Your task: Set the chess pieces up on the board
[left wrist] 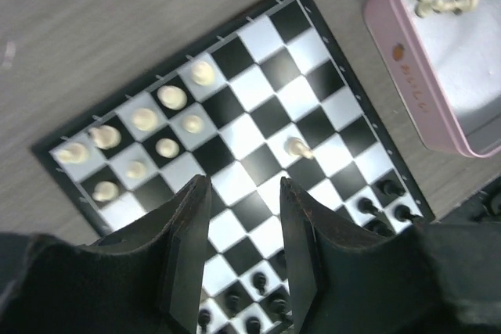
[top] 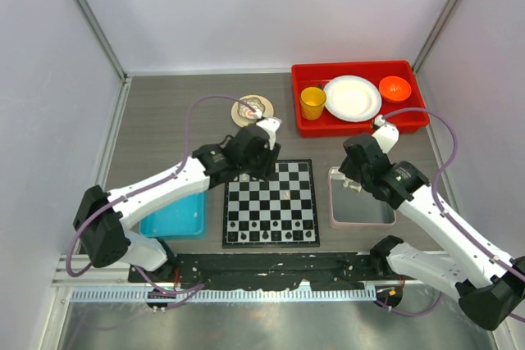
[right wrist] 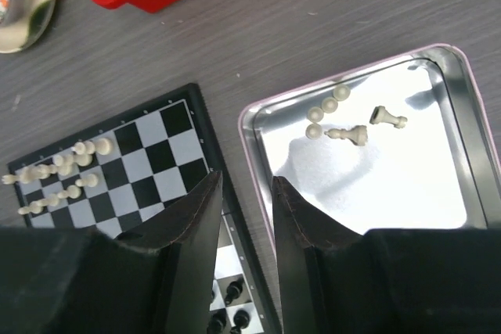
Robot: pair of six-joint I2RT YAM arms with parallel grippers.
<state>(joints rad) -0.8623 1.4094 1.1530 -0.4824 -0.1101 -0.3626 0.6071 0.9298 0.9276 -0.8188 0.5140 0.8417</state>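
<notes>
six cream chess pieces (right wrist: pixel 348 134), as far as i can count, wait in the metal tray (right wrist: pixel 391 185) just right of the board (right wrist: pixel 149 162). four small round ones sit in a tight row and two longer ones lie on their sides beside them, all in the far half of the tray.

the right gripper (right wrist: pixel 246 189) hangs above the line where the board's right edge meets the tray. its fingers are moderately apart and nothing is between them. the left gripper (left wrist: pixel 244 189) hangs over the far left part of the board, also half spread and empty.

on the board about nine cream figures stand crowded in the far left corner and one lone piece (left wrist: pixel 297 147) stands nearer the middle. the black pieces (left wrist: pixel 365 206) fill the near edge. so i judge the task is more than half done, and the step in hand is fetching the lone cream piece near the middle of the board with the left gripper.

the next move calls for the left arm to go over that lone piece and down. the lying figures need a low, careful pinch, and the four round ones are so close that taking one may push its neighbours.

left of the board is a blue bin (top: pixel 174 217). beyond its far right corner is a red bin (top: pixel 308 120) with crockery. the left arm over the cream corner may block a placement there.
</notes>
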